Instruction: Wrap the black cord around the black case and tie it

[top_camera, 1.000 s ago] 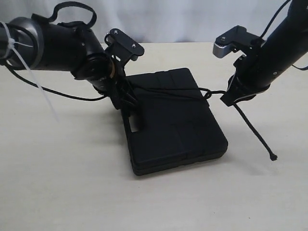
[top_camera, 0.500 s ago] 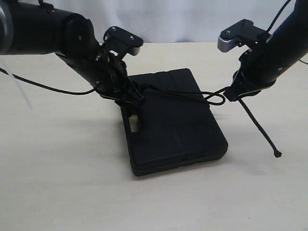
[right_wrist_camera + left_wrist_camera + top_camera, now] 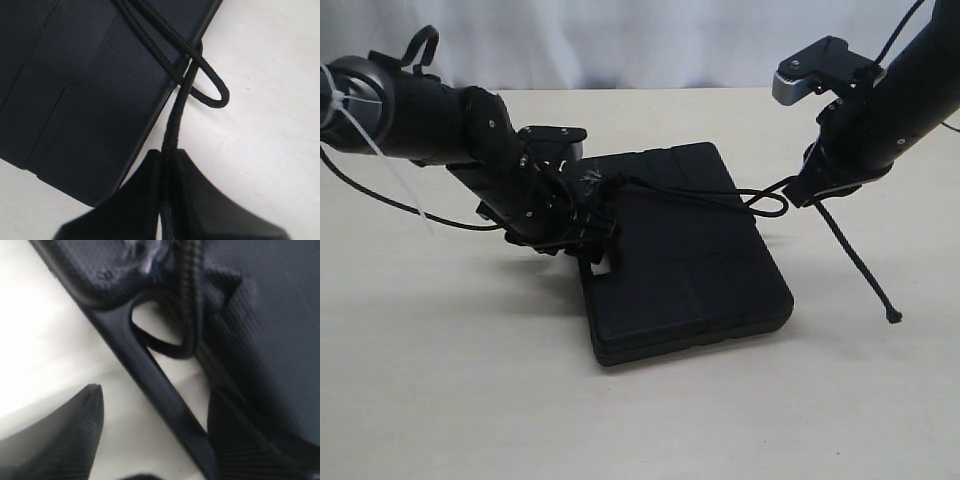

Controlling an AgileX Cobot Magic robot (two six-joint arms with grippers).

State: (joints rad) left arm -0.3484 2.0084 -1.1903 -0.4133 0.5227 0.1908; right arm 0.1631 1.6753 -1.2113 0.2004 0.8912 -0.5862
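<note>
The black case (image 3: 680,250) lies flat on the bench (image 3: 440,380). The black cord (image 3: 860,270) runs across its top. The right fingers (image 3: 145,210) pinch the cord. The left fingers (image 3: 65,440) are apart around the case's handle.

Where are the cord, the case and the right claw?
cord (image 3: 155,32), right wrist view, doubled stretch
case (image 3: 690,270), exterior view, lid centre
right claw (image 3: 167,154), right wrist view, between its fingertips

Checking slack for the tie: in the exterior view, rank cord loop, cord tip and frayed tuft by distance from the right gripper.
1. Cord loop: right beside the right gripper, at the case edge.
2. Cord tip: lower right of the view.
3. Frayed tuft: across the case, on its left side.
</note>
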